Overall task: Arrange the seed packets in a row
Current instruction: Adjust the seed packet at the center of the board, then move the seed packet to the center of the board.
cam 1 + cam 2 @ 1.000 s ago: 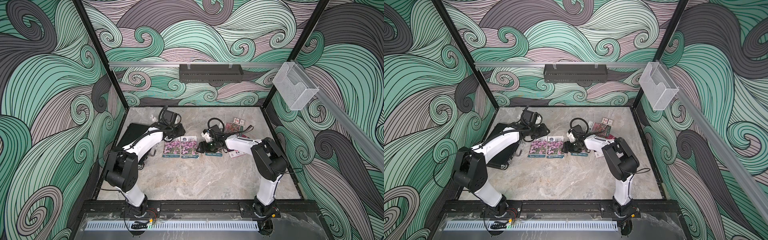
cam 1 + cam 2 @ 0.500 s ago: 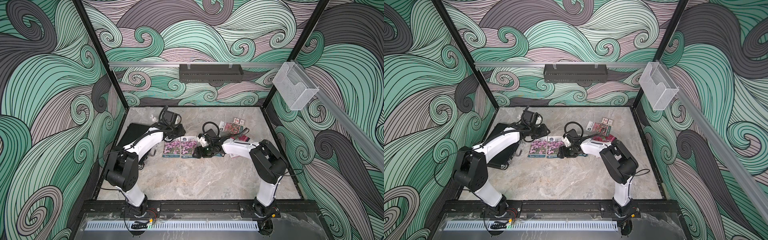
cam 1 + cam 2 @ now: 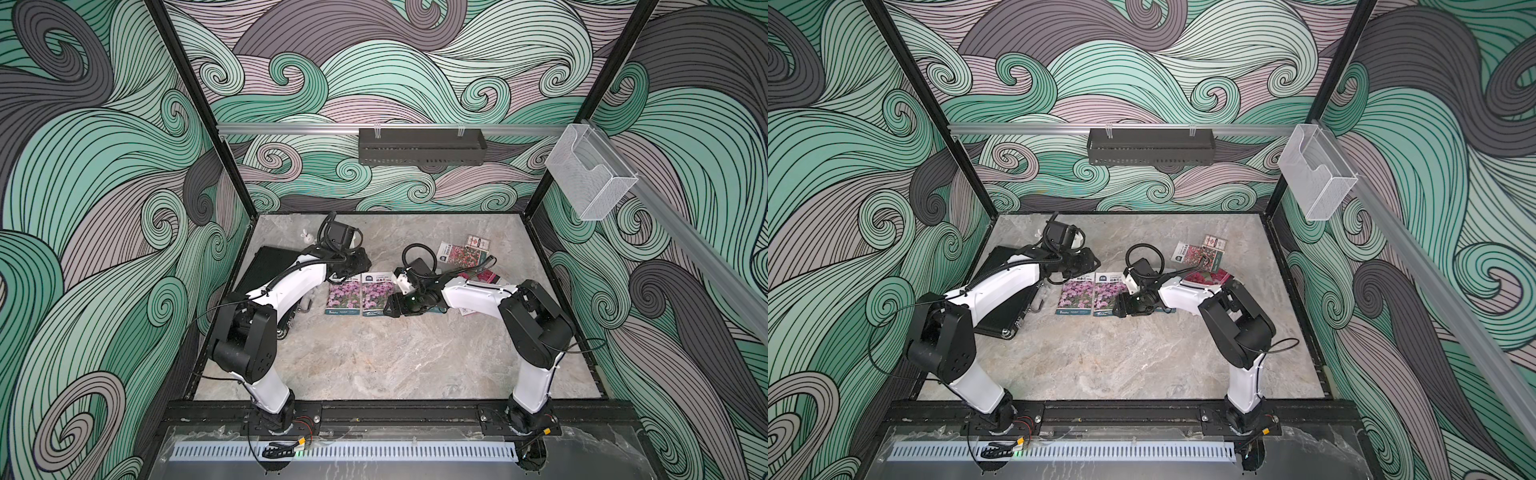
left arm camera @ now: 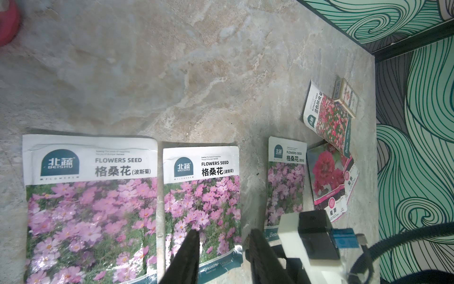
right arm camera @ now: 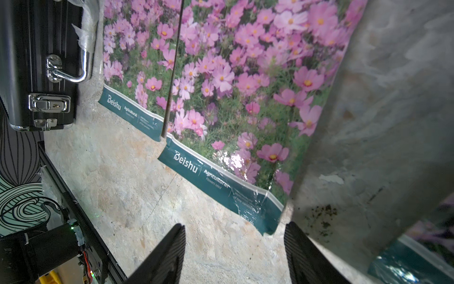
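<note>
While the left gripper [image 4: 224, 233] is hovering half-spread right of the black case [image 3: 270, 266], the right gripper [image 5: 234, 225], spread wide and empty, is sliding leftward from the third packet [image 4: 286, 186] toward the two packets [image 3: 343, 297] nearer the case, leaving the remaining packets [image 4: 326, 177] waiting farther right.

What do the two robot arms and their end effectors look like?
The left arm and right arm have white links, black joint housings and looped black cables. The left end effector and right end effector have slim black textured fingers.

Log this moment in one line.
row: two purple packets adjacent | right gripper open, empty | left gripper open | red-pink packet unplaced
</note>
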Controlling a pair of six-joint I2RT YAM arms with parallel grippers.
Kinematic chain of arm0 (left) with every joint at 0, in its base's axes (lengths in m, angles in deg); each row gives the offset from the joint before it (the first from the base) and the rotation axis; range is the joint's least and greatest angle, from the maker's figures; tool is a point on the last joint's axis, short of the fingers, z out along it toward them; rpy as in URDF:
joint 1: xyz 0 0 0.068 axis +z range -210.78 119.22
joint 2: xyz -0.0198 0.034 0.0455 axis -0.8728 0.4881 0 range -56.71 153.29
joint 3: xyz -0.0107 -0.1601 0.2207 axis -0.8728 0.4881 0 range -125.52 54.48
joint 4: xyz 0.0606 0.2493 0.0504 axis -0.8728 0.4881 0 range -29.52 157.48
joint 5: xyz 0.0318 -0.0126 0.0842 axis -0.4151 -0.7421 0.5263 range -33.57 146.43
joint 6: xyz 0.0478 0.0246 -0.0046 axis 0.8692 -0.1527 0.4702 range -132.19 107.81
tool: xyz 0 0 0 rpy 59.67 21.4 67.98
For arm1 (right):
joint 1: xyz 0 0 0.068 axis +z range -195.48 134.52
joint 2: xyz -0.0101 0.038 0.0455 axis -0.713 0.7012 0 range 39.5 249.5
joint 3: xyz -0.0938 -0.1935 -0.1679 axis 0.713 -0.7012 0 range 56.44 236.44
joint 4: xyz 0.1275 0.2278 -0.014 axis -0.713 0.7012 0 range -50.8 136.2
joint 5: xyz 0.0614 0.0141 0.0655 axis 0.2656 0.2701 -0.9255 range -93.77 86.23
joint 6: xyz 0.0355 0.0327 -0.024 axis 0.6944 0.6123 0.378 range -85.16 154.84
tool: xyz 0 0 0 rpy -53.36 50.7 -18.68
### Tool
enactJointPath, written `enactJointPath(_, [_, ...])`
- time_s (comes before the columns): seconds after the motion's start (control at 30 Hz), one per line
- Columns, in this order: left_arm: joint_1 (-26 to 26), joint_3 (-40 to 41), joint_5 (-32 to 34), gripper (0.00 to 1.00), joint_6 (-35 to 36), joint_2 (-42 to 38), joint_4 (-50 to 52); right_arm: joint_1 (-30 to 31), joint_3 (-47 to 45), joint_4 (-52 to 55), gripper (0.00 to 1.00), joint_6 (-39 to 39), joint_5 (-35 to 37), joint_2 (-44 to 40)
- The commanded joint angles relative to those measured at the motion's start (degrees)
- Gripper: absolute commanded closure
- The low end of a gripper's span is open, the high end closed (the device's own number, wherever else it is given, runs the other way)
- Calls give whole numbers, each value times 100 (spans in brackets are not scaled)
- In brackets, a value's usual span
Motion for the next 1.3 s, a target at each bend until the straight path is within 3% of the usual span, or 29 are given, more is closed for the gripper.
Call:
enactJointPath(0.0, [35,16,-62,64,-13,74,-28,-49,76,144,34,-80,130,-46])
enactJointPath(0.27, [34,12,-65,64,101,129,-15,-583,-148,284,33,-206,-109,-1192])
enactJointPath(0.43, [-66,-114,-242,63,67,415,-82,-1436,-268,466,32,-285,-305,-1632])
enactJointPath(0.57, [-368,-420,-279,62,67,779,-70,-2018,-244,574,32,-415,-439,-1493])
enactJointPath(0.73, [-717,-820,-539,61,13,1306,-191,-2279,-113,619,32,-537,-388,-1155])
enactJointPath(1.27, [-1281,-1405,-908,60,-57,2324,-562,-2515,-114,619,32,-692,-69,-285])
